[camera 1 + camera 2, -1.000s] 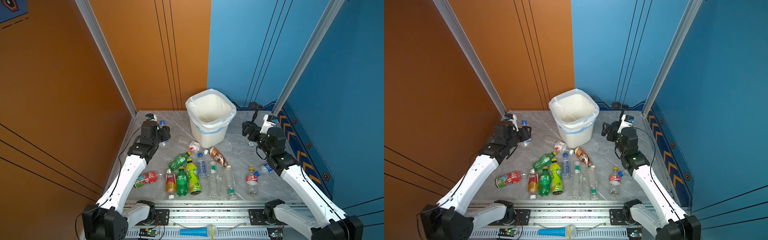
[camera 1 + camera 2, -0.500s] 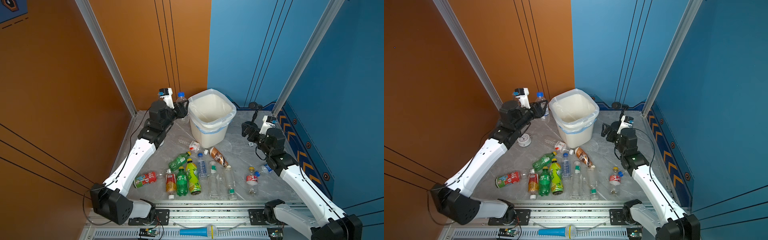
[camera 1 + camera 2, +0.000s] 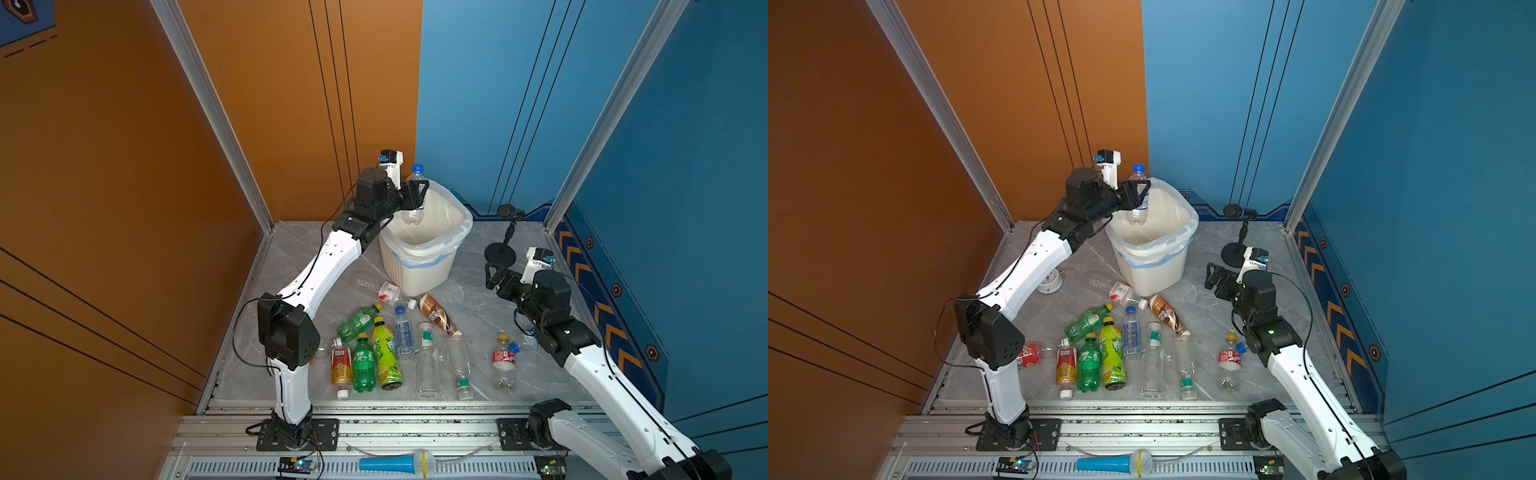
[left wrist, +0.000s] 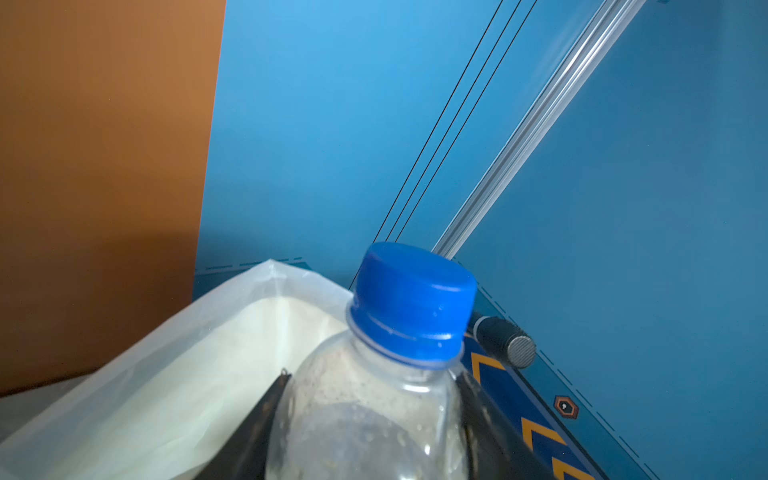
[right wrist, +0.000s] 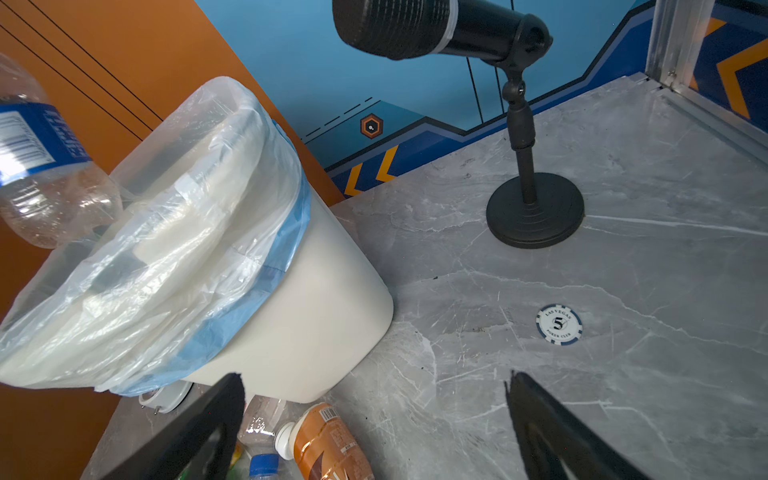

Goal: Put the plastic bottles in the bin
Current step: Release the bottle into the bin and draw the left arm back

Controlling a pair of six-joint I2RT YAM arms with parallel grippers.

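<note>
Clear blue-capped bottle [image 3: 414, 214] clamped upright in left gripper [image 3: 419, 193] over bin [image 3: 422, 270] mouth, poised for drop; right gripper [image 3: 491, 277] apart, empty

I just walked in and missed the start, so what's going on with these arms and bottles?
The left gripper is shut on a clear blue-capped bottle, holding it upright over the open white bin. The right gripper hangs open and empty beside the bin, near a black microphone stand. About a dozen other bottles sit on the table in front, not yet binned.
</note>
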